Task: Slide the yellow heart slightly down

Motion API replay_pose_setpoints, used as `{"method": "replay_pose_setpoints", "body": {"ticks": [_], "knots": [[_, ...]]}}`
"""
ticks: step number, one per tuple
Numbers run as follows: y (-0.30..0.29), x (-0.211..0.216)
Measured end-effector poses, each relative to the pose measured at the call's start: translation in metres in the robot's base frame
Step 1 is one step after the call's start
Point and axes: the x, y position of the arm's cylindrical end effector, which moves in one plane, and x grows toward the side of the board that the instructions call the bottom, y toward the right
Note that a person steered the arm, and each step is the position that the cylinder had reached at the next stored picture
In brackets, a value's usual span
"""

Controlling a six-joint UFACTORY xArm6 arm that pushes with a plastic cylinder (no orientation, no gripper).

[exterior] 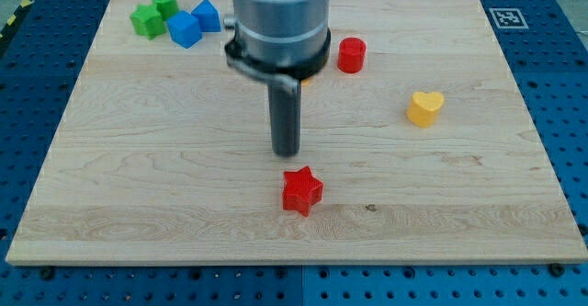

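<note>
The yellow heart (424, 107) lies on the wooden board (165, 177) at the view's right, about mid-height. My tip (286, 152) is near the board's middle, well to the left of the yellow heart and a little lower. It stands just behind the red star (301, 191), with a small gap between them. The arm's grey body hides part of the board behind the rod.
A red cylinder (351, 55) sits up and left of the heart. At the top left are two green blocks (147, 19) (165, 1) and two blue blocks (184, 28) (207, 16). An orange sliver (307, 80) shows behind the arm. A marker tag (504, 17) sits at the top right.
</note>
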Motion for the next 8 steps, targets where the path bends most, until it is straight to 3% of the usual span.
{"method": "replay_pose_setpoints", "body": {"ticks": [1, 4, 7, 8], "knots": [[0.000, -0.036], [0.051, -0.070], [0.154, -0.087], [0.178, -0.070]]}}
